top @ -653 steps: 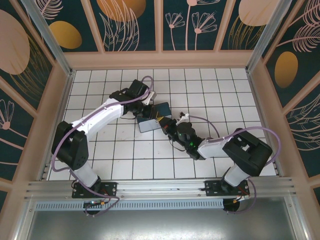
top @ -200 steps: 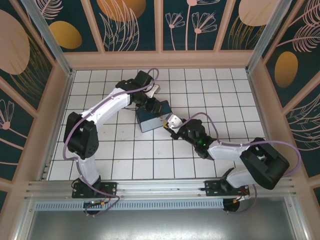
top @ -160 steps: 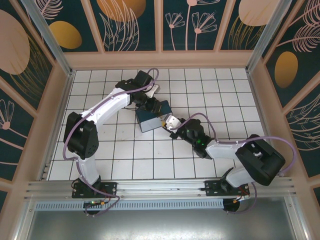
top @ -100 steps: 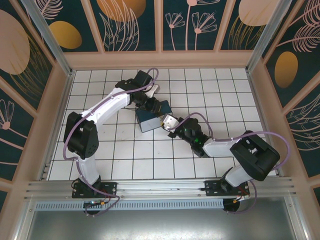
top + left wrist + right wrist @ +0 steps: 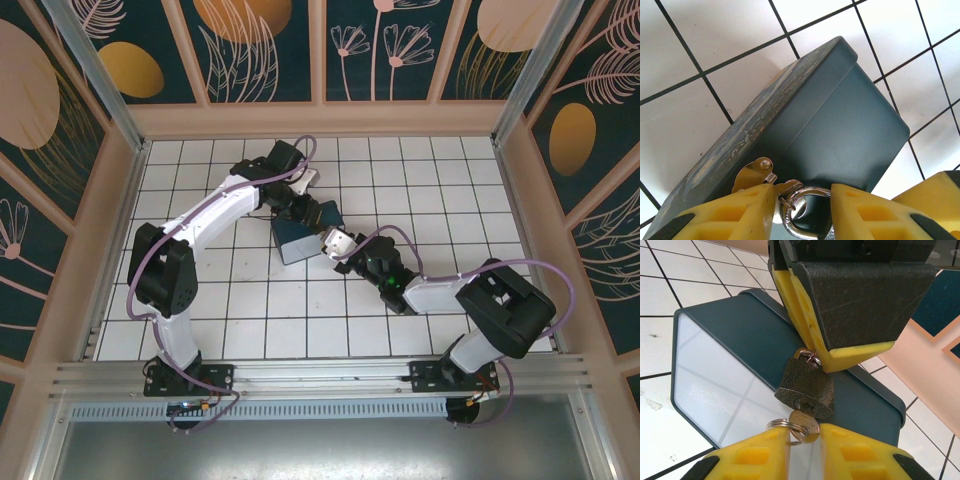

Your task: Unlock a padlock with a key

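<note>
A small dark padlock [image 5: 805,385] hangs at the front of a dark teal box [image 5: 740,330]. My left gripper [image 5: 802,200] is closing on its silvery shackle [image 5: 812,190], next to the box's brass hasp [image 5: 752,172]. In the right wrist view the left gripper's yellow fingers [image 5: 840,340] come down from above onto the top of the padlock. The key [image 5: 807,422] sits in the keyhole on the padlock's underside, with a split ring [image 5: 782,427] on its head. My right gripper [image 5: 805,434] is closing on the key's head. From above, both grippers [image 5: 305,208] [image 5: 335,245] meet at the box [image 5: 293,240].
The box lies on a white tiled floor [image 5: 250,310] inside a walled enclosure with patterned panels [image 5: 260,50]. Both arms reach to the middle, the left one [image 5: 210,215] from the left and the right one [image 5: 440,295] low across the floor from the right.
My right gripper has turned and opened slightly. The left arm and the box have stayed put.
</note>
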